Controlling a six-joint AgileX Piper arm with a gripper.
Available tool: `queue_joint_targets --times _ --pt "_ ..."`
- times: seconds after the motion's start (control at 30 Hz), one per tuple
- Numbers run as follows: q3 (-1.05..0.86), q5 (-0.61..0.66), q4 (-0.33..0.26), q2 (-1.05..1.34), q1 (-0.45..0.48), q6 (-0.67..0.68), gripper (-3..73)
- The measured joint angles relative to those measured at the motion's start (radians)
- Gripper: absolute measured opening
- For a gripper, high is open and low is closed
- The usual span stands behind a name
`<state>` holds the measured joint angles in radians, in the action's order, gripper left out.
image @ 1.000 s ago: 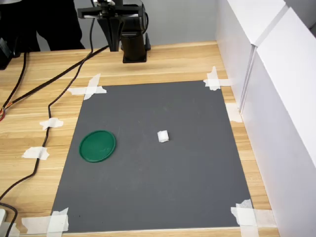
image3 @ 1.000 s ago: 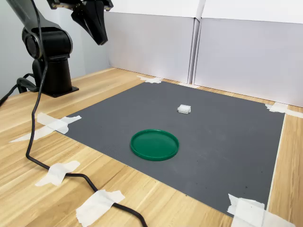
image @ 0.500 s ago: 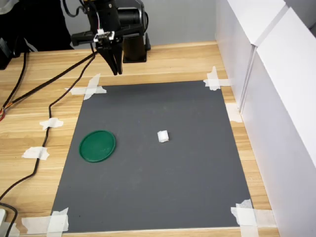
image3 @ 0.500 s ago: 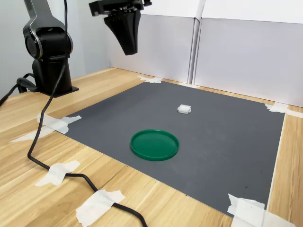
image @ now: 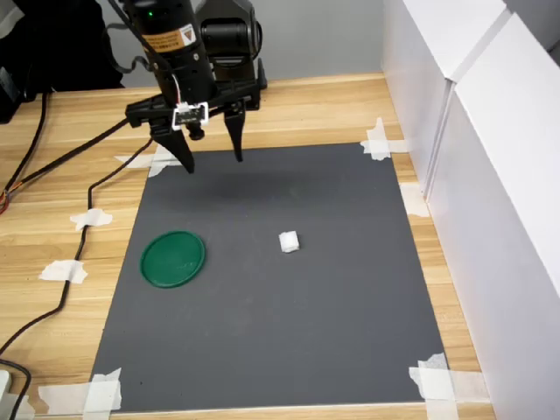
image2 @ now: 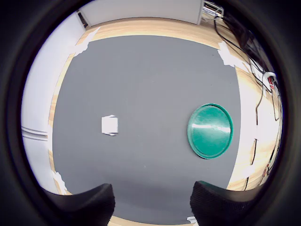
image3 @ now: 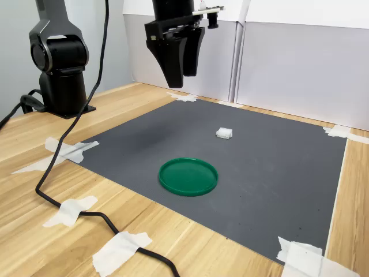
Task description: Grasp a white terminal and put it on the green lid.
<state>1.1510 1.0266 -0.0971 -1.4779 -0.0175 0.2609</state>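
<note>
The white terminal point(image: 289, 241) is a tiny block lying near the middle of the grey mat point(image: 332, 332). It also shows in the second exterior view point(image3: 224, 133) and in the wrist view point(image2: 109, 125). The green lid point(image: 173, 258) lies flat on the mat toward the first exterior view's left, a hand's width from the terminal; it appears as well in the second exterior view point(image3: 188, 176) and the wrist view point(image2: 209, 130). My gripper point(image: 213, 157) hangs open in the air over the mat's far edge, fingers pointing down, holding nothing. It is well apart from both things point(image3: 183, 78).
White panel walls point(image: 490, 131) close off the first exterior view's right side. The arm's black base point(image3: 63, 86) stands on the wooden table beyond the mat. A black cable point(image: 79, 254) runs along the first exterior view's left, past white tape pieces point(image: 63, 271) at the mat's corners.
The arm has swung down and forward from near its base to above the mat's far edge. Its fingers, close together before, now stand spread apart. Terminal and lid have not moved.
</note>
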Motion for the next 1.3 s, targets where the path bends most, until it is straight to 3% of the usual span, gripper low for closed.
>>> queue_joint_targets --times 0.3,0.5,0.7,1.3 --pt "0.108 0.003 -0.001 -0.135 -0.205 -0.088 71.3" --pt "0.162 -0.008 -0.003 -0.25 -0.274 -0.134 71.3" --pt "0.165 -0.049 -0.031 -0.332 -0.285 -0.152 71.2" --pt "0.166 -0.089 -0.032 -0.389 -0.285 -0.169 70.8"
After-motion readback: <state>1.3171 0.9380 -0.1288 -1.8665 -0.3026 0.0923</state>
